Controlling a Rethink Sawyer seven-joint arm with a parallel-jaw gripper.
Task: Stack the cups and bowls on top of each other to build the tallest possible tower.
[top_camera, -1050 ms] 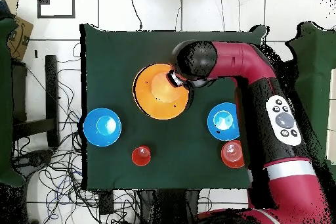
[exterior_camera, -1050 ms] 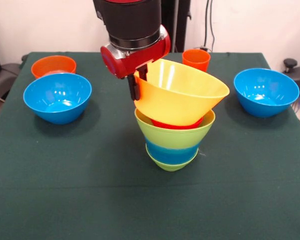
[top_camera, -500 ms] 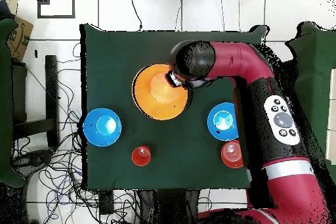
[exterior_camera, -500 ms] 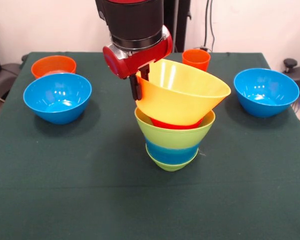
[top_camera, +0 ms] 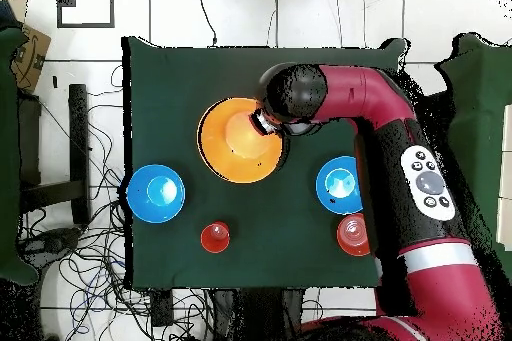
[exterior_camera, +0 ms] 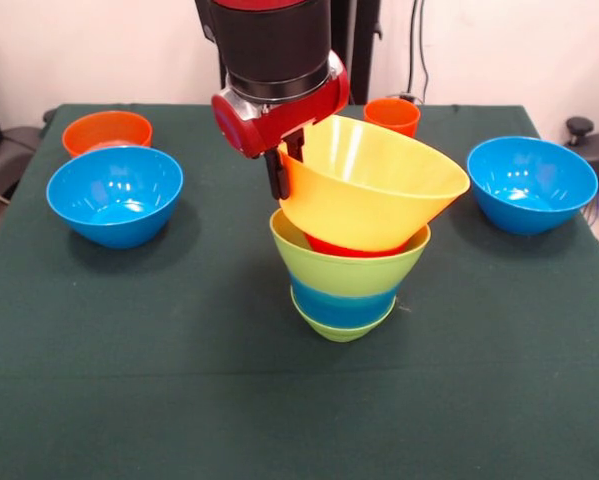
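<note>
My gripper (exterior_camera: 278, 168) is shut on the near-left rim of the big yellow bowl (exterior_camera: 371, 192), which hangs tilted with its mouth turned toward the right. It hovers just over the tower (exterior_camera: 347, 285), whose bands are a small green bowl at the bottom, then blue, lime green (exterior_camera: 351, 268), and a red bowl (exterior_camera: 351, 248) on top. Whether the yellow bowl touches the red one I cannot tell. From overhead, the yellow bowl (top_camera: 238, 140) hides the tower, with the gripper (top_camera: 268, 123) at its right edge. An orange cup (exterior_camera: 392, 116) stands behind.
Two blue bowls (exterior_camera: 114, 195) (exterior_camera: 531, 183) sit at the left and right of the green cloth. An orange bowl (exterior_camera: 106, 131) lies behind the left one. Overhead, the orange cup (top_camera: 215, 237) and the blue bowls (top_camera: 155, 193) (top_camera: 340, 184) show near the base.
The gripper and the yellow bowl have shifted slightly right in the front view. The tower and the other bowls stay put.
</note>
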